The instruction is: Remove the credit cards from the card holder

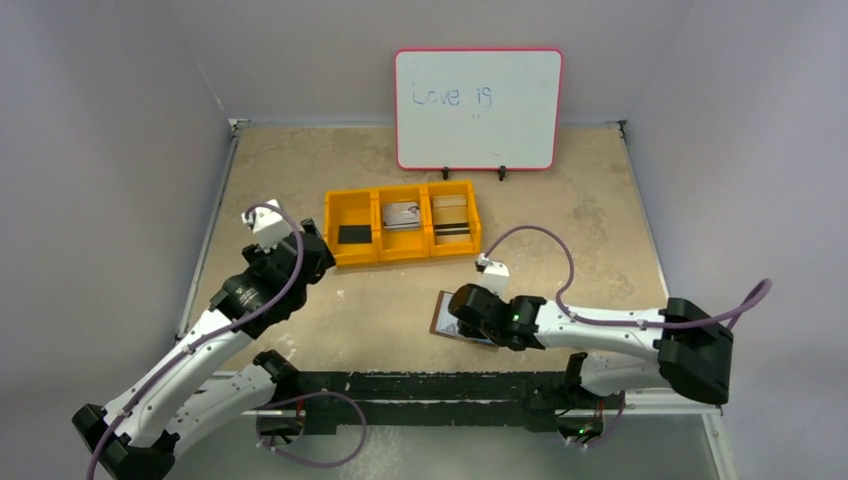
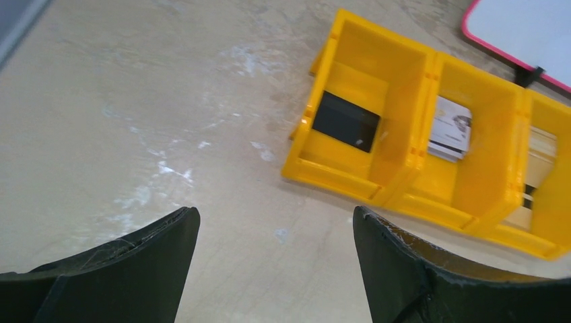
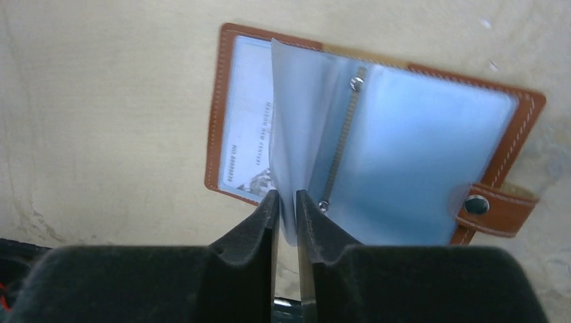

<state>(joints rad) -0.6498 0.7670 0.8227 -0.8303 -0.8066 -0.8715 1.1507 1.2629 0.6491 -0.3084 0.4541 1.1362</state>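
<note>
The brown card holder (image 3: 518, 128) lies open on the table, also seen in the top view (image 1: 441, 314), partly under my right arm. My right gripper (image 3: 286, 196) is shut on a clear sleeve (image 3: 286, 128) of it and holds that sleeve up on edge. A pale card (image 3: 246, 121) with printed text shows in the left sleeve. A black card (image 2: 345, 121) lies in the bin's left compartment, a grey-white card (image 2: 450, 129) in the middle one, a beige card (image 1: 451, 207) in the right one. My left gripper (image 2: 276, 219) is open and empty, near the bin's left end.
The yellow three-compartment bin (image 1: 358, 255) stands at mid table. A whiteboard (image 1: 478, 108) with blue writing stands behind it at the back. Grey walls close in the left and right sides.
</note>
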